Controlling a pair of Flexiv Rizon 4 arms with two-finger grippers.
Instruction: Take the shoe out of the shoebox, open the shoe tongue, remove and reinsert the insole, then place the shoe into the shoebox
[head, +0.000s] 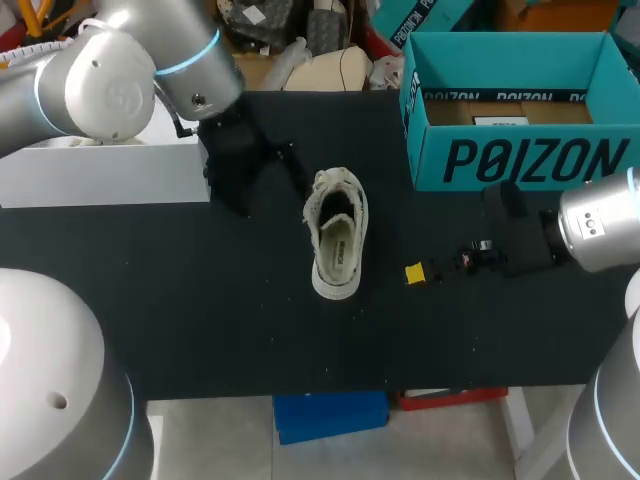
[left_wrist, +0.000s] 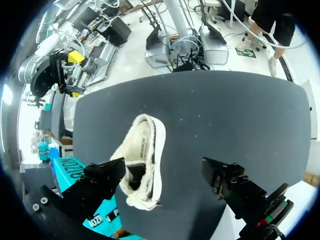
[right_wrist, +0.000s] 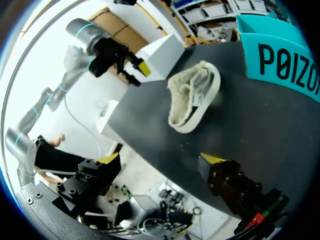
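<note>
The open teal shoebox (head: 515, 160) showed only its cardboard floor, while the shoe (head: 337, 235) lay on the table (head: 200, 320) at its 8 o'clock, between the left gripper (head: 245, 170) at the shoe's 10 o'clock and the right gripper (head: 440, 268) at 4 o'clock, both spread wide, empty.

The teal shoebox (head: 520, 160) stands at about 2 o'clock from the shoe (head: 337, 235). It carries large dark capital letters, a brand name, across its long outer wall. A smaller row of the same letters runs along the far inner wall. On the box floor you see a white label (head: 497, 121), with print too small to read. The insole (head: 338, 255) bears one short dark word, also too small.
</note>
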